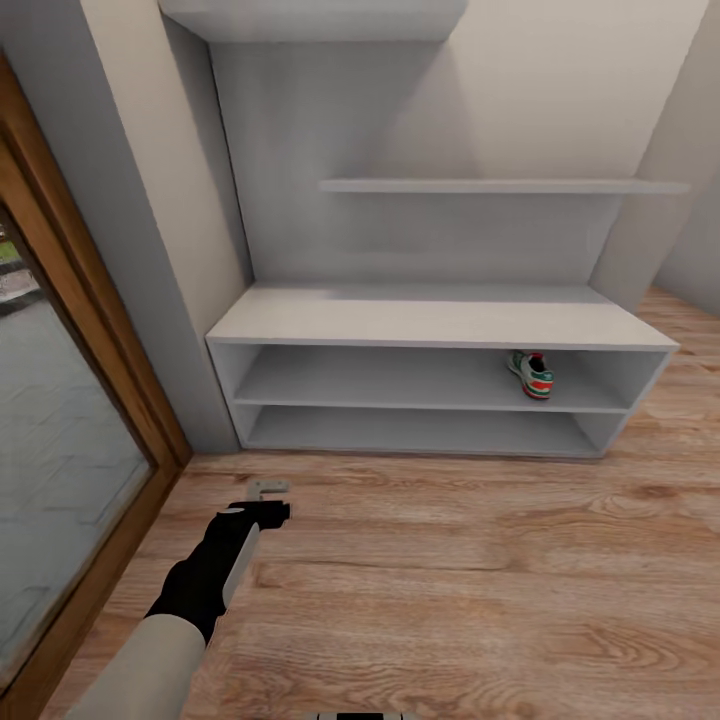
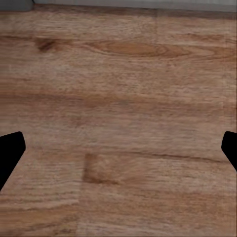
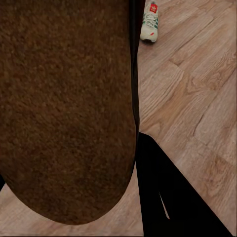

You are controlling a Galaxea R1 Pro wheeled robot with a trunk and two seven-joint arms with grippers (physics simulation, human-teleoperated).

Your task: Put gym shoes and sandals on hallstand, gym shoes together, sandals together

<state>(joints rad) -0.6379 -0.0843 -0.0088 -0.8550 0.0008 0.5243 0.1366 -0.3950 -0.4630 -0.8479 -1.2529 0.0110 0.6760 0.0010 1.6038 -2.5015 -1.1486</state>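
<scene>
One sneaker (image 1: pixel 531 374) sits on shoe rack (image 1: pixel 440 325) upper shelf at right end, 2nd sneaker (image 3: pixel 150 21) lies on floor (image 1: pixel 480 580); left gripper (image 2: pixel 118 148) jaws spread wide over bare planks, right gripper (image 3: pixel 136 148) jaws clamp a brown sandal (image 3: pixel 64 108).

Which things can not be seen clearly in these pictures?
- Dark brown sandal, right wrist view: so close that its edges are cut off.
- White gym shoe with teal stripes on the wood-grain floor: top edge cuts it.
- Gym shoe in the light-grey hallstand: too small for detail.
</scene>
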